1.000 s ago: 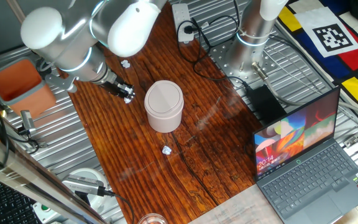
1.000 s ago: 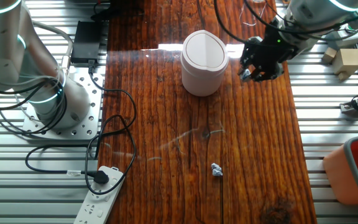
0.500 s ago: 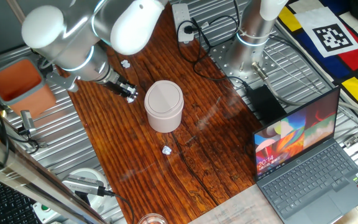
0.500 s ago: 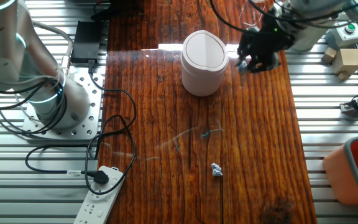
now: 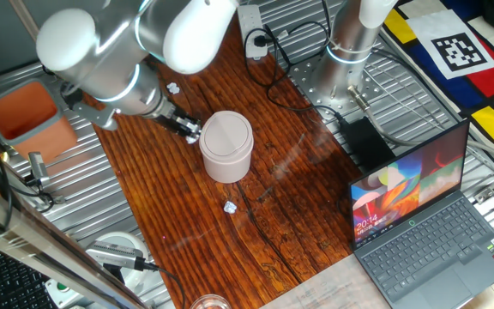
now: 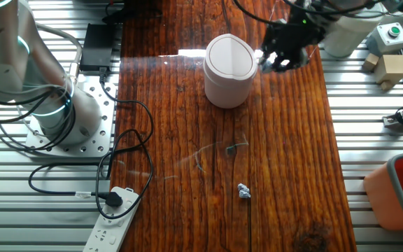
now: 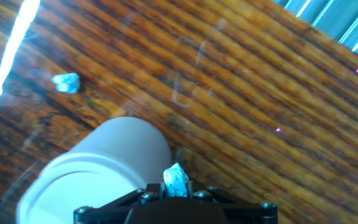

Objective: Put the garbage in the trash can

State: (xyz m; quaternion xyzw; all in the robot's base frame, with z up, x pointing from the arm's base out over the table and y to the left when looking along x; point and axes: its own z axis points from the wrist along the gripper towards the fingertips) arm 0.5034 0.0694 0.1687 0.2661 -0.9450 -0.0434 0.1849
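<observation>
The trash can [image 5: 226, 144] is a pale pink cylinder with a round flap lid, standing upright mid-table; it also shows in the other fixed view [image 6: 229, 70] and the hand view [image 7: 98, 174]. My gripper [image 5: 192, 130] hangs right beside its rim [image 6: 274, 61], shut on one small white wad of garbage [image 7: 176, 177], pinched between the fingers just off the can's edge. A second wad [image 5: 229, 206] [image 6: 243, 190] lies on the wood in front of the can [image 7: 66, 82]. A third wad [image 5: 172, 87] lies behind the arm.
An orange-red tub [image 5: 24, 116] sits at the table's left edge. An open laptop [image 5: 418, 223] stands at the front right, with a black adapter [image 5: 365, 142] and the arm's base [image 5: 350, 43] behind it. A power strip [image 6: 117, 220] lies at the wooden board's edge, its cable looping onto the board.
The gripper has shifted slightly closer to the trash can and now sits at its rim, still shut on the wad. The can and the loose wads have not moved.
</observation>
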